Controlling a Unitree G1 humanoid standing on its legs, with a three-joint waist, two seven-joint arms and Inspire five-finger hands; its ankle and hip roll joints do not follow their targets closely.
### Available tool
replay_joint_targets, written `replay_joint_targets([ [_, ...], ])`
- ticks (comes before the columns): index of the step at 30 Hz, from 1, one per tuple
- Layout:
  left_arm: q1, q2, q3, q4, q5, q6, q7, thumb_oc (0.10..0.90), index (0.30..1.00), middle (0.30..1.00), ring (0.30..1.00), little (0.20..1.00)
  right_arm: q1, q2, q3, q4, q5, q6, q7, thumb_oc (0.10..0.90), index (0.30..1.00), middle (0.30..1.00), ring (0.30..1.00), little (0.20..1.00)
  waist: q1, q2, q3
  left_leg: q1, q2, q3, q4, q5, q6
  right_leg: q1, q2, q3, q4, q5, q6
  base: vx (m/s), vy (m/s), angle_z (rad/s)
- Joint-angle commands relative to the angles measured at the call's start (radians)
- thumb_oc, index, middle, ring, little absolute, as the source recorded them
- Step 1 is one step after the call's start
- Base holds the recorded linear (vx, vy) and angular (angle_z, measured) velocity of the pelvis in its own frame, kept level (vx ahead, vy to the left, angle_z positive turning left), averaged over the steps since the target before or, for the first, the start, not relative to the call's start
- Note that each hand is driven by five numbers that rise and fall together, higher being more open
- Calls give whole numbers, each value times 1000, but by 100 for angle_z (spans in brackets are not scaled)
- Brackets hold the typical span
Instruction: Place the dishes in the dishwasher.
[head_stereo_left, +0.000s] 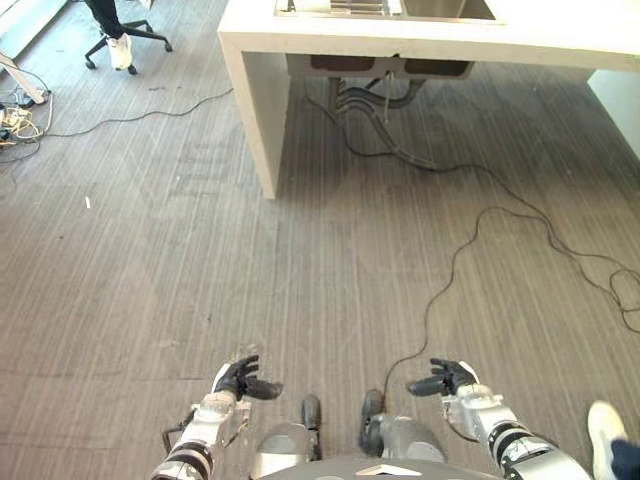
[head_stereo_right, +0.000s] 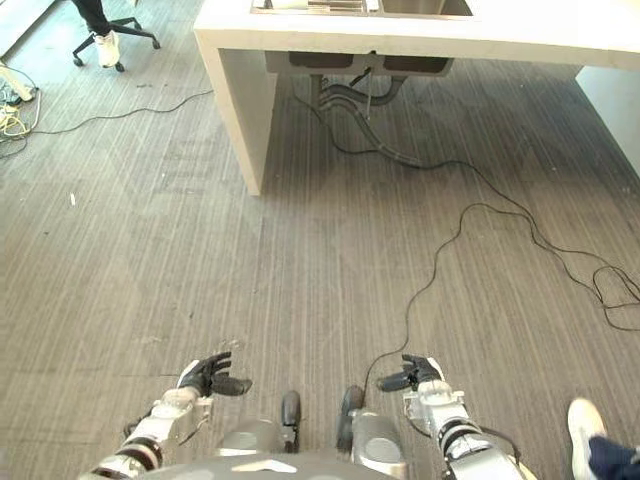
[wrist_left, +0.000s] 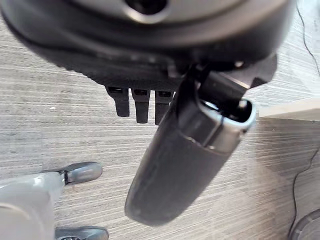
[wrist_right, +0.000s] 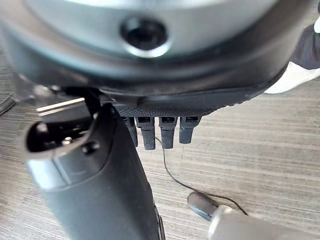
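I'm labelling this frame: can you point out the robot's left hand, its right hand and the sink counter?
left hand (head_stereo_left: 240, 378), left eye view, on the palm.
right hand (head_stereo_left: 447, 378), left eye view, on the palm.
sink counter (head_stereo_left: 250, 90), left eye view, on its pale side panel.

Each silver-grey metal arm ends in a dark, matt black robot hand, left (head_stereo_left: 238, 379) and right (head_stereo_left: 447, 378), with slim segmented fingers, a thick rounded thumb and a white cover patch.
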Motion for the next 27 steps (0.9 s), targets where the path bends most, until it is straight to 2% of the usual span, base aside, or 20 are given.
replay_joint_targets([
  [1, -16, 51, -29, -19, 11, -21, 18, 800, 900, 900, 900, 900, -33, -46, 1, -36, -11, -14, -11, 800, 900, 900, 900, 900, 29, -42, -22, 17, -33, -73, 39, -100, -41, -15, -96, 29, -23, 18, 64, 269, -68, 7],
  [2, -16, 51, -29, -19, 11, -20, 18, 800, 900, 900, 900, 900, -33, -46, 1, -35, -11, -14, -11, 800, 900, 900, 900, 900, 28, -40, -22, 20, -30, -74, 37, -102, -42, -11, -93, 26, -26, 16, 63, 304, -150, 5],
  [3, -19, 58, -27, -14, -1, -21, 18, 800, 900, 900, 900, 900, -41, -56, 12, -42, -17, -12, -12, 800, 900, 900, 900, 900, 20, -52, -19, 44, -27, -94, 23, -118, -56, -47, -93, 6, -151, 51, 68, 213, -109, 11],
  [4, -19, 57, -27, -14, -1, -21, 18, 800, 900, 900, 900, 900, -42, -56, 12, -42, -17, -12, -12, 800, 900, 900, 900, 900, 18, -48, -19, 48, -22, -95, 21, -120, -58, -41, -88, 2, -158, 52, 68, 316, -158, 18],
  [6, -20, 58, -22, 1, -17, -22, 15, 800, 900, 900, 900, 900, -44, -57, 19, -41, -17, -8, -9, 800, 900, 900, 900, 900, 2, -52, -16, 76, -5, -116, 17, -141, -79, -71, -81, -4, -280, 96, 87, 372, -167, 22],
  [7, -13, 58, -11, 5, -37, -22, 14, 800, 900, 900, 900, 900, -36, -58, 17, -32, -21, -3, -4, 800, 900, 900, 900, 900, -11, -58, -19, 109, 11, -133, 15, -167, -96, -100, -78, 23, -322, 136, 104, 386, -168, 21],
  [10, -8, 56, -3, 3, -55, -22, 14, 800, 900, 900, 900, 900, -23, -57, 18, -20, -21, -5, 5, 800, 900, 900, 900, 900, -13, -63, -36, 120, 26, -147, 33, -194, -106, -91, -75, 24, -311, 134, 91, 311, -176, 32],
  [13, 1, 56, 1, 1, -77, -18, 13, 800, 900, 900, 900, 900, -8, -62, 16, -7, -26, -3, 14, 800, 900, 900, 900, 900, -23, -52, -63, 116, 74, -166, 108, -210, -120, -98, -58, 16, -244, 86, 60, 392, -261, 43],
  [14, 16, 53, 7, -18, -86, -13, 6, 800, 900, 900, 900, 900, 6, -63, 17, -4, -30, -4, 19, 800, 900, 900, 900, 900, -17, -36, -71, 80, 107, -171, 243, -153, -140, -57, -28, -1, -223, 39, 28, 350, -250, 71],
  [15, 16, 54, 7, -18, -86, -12, 6, 800, 900, 900, 900, 900, 6, -63, 17, -3, -30, -4, 19, 800, 900, 900, 900, 900, -20, -40, -73, 76, 103, -174, 242, -148, -140, -59, -32, -2, -226, 42, 29, 322, -277, 68],
  [16, 19, 56, 6, -31, -92, -9, 1, 800, 900, 900, 900, 900, 7, -67, 19, -3, -30, -5, 20, 800, 900, 900, 900, 900, -14, -40, -70, 27, 111, -177, 347, -98, -146, -26, -18, -8, -232, 18, 10, 169, -209, 20],
  [18, 11, 66, 8, -66, -109, -5, 3, 800, 900, 900, 900, 900, 11, -80, 16, -6, -23, -8, 15, 800, 900, 900, 900, 900, 5, -53, -42, -100, 116, -183, 579, 11, -145, 34, 2, -14, -252, -18, -28, 248, -371, -22],
  [19, -7, 73, 9, -104, -141, -6, 10, 800, 900, 900, 900, 900, 3, -93, 12, -8, -17, -4, 8, 800, 900, 900, 900, 900, 20, -70, -14, -193, 135, -133, 713, 70, -142, 77, 2, -35, -267, -44, -54, 177, -315, -27],
  [20, -7, 73, 9, -105, -141, -5, 11, 800, 900, 900, 900, 900, 2, -93, 12, -8, -17, -4, 8, 800, 900, 900, 900, 900, 20, -68, -14, -196, 137, -134, 719, 68, -143, 77, 4, -36, -266, -44, -55, 218, -258, -13],
  [21, -14, 74, 9, -122, -161, -5, 7, 800, 900, 900, 900, 900, 1, -99, 10, -4, -16, 1, 9, 800, 900, 900, 900, 900, 33, -65, -7, -223, 143, -101, 719, 35, -136, 101, 14, -37, -269, -62, -62, 195, -77, -6],
  [24, -17, 75, 27, -185, -206, -17, 12, 800, 900, 900, 900, 900, 11, -96, 10, 8, -14, 1, 19, 800, 900, 900, 900, 900, 78, -61, -12, -300, 25, -97, 607, -60, -122, 152, 29, -16, -311, -74, -43, 339, -28, -2],
  [25, -16, 79, 32, -210, -215, -23, 5, 800, 900, 900, 900, 900, 20, -97, 4, 10, -10, -2, 24, 800, 900, 900, 900, 900, 89, -70, -19, -328, 17, -84, 530, -68, -125, 178, 26, -17, -336, -80, -27, 363, -21, -28],
  [26, -19, 86, 38, -233, -226, -28, 5, 800, 900, 900, 900, 900, 28, -96, 0, 17, -6, -5, 26, 800, 900, 900, 900, 900, 102, -65, -22, -352, 21, -63, 453, -58, -128, 208, 37, -17, -354, -90, -25, 535, -5, -41],
  [27, -10, 109, 67, -294, -246, -42, 5, 800, 900, 900, 900, 900, 32, -90, -1, 34, -12, -11, 30, 800, 900, 900, 900, 900, 144, -44, -27, -395, -22, -67, 267, 56, -135, 271, 87, 9, -396, -102, -23, 414, 7, -44],
])
